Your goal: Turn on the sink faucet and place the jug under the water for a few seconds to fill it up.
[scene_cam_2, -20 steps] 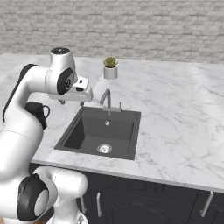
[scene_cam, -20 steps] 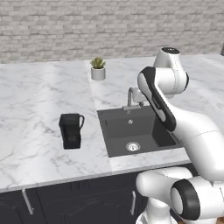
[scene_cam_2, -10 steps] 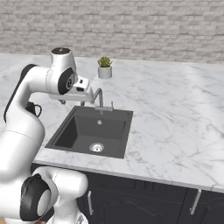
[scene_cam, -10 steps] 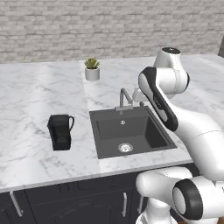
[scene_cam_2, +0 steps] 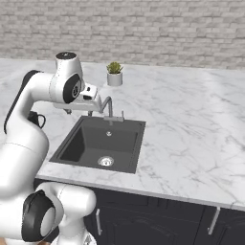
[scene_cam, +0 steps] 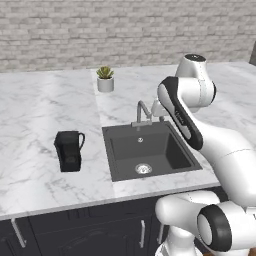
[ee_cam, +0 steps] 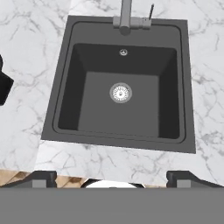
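White marble counter point(scene_cam: 35, 115) runs beneath a grey brick wall point(scene_cam: 100, 30), with dark cabinets point(scene_cam_2: 158, 215) below its front edge; I note the sink point(scene_cam: 150, 150) recessed near the front edge, its round silver drain point(ee_cam: 120, 92) bare and the basin dry, with no stream visible from the spout; the faucet point(scene_cam: 141, 114) stands at the back rim of the sink, its arched spout reaching over the basin and a small lever point(ee_cam: 151, 11) just beside its base. I find the jug point(scene_cam: 68, 150) upright on the counter, well apart from the sink on its left side, handle turned toward the basin; nothing touches it. A white pot with a green plant point(scene_cam: 105, 79) sits near the back edge of the counter, behind the faucet. My gripper point(ee_cam: 113, 178) hangs above the sink, looking straight down into it from the front rim side; its jaws stand spread wide and grasp nothing, with both dark fingertips point(ee_cam: 41, 177) showing far apart in the hand view.
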{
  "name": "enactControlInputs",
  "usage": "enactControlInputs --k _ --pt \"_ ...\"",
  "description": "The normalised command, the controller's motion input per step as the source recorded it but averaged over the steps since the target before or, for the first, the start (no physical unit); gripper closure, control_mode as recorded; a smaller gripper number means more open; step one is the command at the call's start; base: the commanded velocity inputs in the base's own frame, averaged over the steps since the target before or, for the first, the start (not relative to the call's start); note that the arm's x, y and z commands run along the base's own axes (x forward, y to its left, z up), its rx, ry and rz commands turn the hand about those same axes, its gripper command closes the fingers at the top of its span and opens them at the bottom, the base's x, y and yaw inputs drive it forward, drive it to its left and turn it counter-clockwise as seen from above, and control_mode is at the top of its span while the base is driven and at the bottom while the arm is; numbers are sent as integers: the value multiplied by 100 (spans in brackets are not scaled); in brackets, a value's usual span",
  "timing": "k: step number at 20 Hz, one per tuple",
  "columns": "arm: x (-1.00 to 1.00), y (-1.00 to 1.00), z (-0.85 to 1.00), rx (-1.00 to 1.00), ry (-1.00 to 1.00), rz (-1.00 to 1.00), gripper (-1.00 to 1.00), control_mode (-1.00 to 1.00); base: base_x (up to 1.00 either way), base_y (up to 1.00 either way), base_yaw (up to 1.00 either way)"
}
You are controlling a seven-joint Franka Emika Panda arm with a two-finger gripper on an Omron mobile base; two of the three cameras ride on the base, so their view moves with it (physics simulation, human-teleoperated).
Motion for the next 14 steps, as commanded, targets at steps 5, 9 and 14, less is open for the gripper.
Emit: enactControlInputs --k 5,9,14 --pt "10 -61 -40 2 -26 18 -100 -100 0 -1 0" --pt "41 -100 -57 9 -52 46 -100 -100 0 0 0" --pt "66 -69 -45 8 -52 46 -100 -100 0 0 0"
